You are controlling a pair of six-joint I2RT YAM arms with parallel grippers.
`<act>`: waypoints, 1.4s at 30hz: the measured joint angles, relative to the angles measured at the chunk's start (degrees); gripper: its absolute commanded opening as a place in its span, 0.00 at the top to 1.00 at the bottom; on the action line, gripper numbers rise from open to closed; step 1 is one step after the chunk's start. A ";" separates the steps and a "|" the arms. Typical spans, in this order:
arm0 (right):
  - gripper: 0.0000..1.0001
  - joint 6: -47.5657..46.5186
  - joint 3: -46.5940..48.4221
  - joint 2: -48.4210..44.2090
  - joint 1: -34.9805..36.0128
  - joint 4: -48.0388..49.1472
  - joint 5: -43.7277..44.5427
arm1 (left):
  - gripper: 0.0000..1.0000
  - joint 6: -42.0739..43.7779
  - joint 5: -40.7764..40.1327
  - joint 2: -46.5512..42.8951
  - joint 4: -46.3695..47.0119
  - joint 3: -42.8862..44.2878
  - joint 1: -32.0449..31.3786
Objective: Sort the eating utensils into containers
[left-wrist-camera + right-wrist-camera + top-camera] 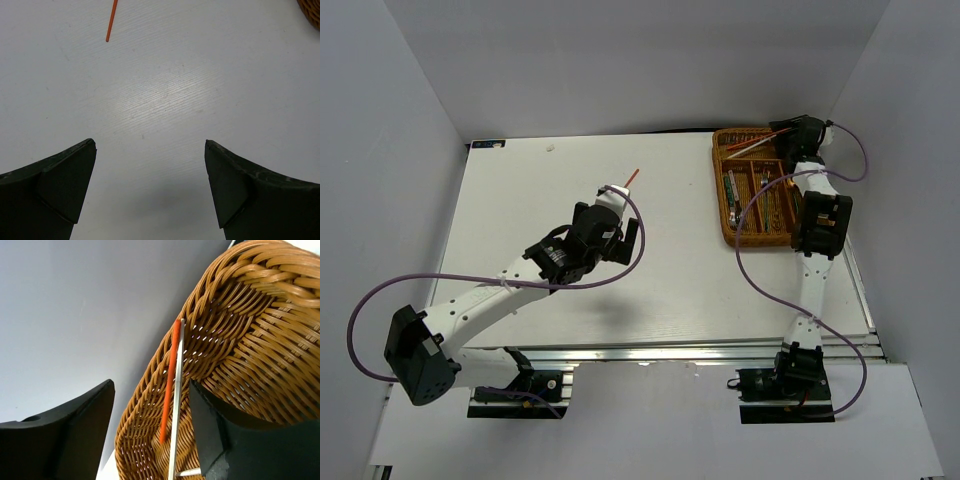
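Risking a roll
Both open: left end effector (pixel 150 145), right end effector (pixel 151 385); flat-lying red chopstick (pixel 111 22) may slip away.

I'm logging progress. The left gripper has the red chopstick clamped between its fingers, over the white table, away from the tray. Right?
Not quite. The left gripper is open and empty; the red chopstick lies on the white table ahead of it, away from the tray. The left wrist view shows it.
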 measured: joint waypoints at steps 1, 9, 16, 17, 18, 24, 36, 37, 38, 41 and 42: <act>0.32 -0.17 0.00 -0.07 -0.04 -0.07 0.00 | 0.02 0.00 0.00 0.07 0.00 0.00 0.00; 0.11 -3.08 -3.23 -5.77 -0.13 -6.16 3.41 | 0.02 -0.07 -0.26 0.07 -0.15 0.00 0.00; 0.11 -5.03 -7.74 -12.52 -0.83 -10.58 3.04 | 0.02 -0.70 -2.95 0.17 -0.39 0.26 0.00; 0.11 -5.18 -7.76 -13.00 -0.83 -10.67 2.25 | 0.02 -0.92 -3.58 0.46 -0.52 0.70 0.11; 0.11 -5.70 -7.76 -13.38 -0.85 -10.69 1.29 | 0.02 -1.09 -3.96 1.03 -0.55 1.31 0.42; 0.11 -16.48 -13.88 -23.96 0.35 -18.34 0.66 | 0.02 -1.92 2.49 11.96 0.04 10.86 10.12; 0.16 -35.85 -69.42 -98.82 13.18 -16.50 -2.16 | 0.18 7.45 18.49 53.20 -7.93 50.03 24.57; 0.17 -36.50 -70.44 -99.86 13.18 -17.11 -2.64 | 0.18 7.96 19.08 55.69 -8.83 51.87 24.57; 0.18 -37.11 -71.41 -100.17 13.29 -18.08 -3.39 | 0.18 8.46 19.80 58.31 -10.16 53.92 24.57; 0.19 -39.06 -74.44 -99.41 14.21 -21.75 -5.29 | 0.18 9.46 21.27 63.28 -11.47 56.68 24.57; 0.19 -39.56 -75.45 -99.12 14.40 -23.08 -5.81 | 0.18 9.75 21.66 64.30 -11.85 57.11 24.57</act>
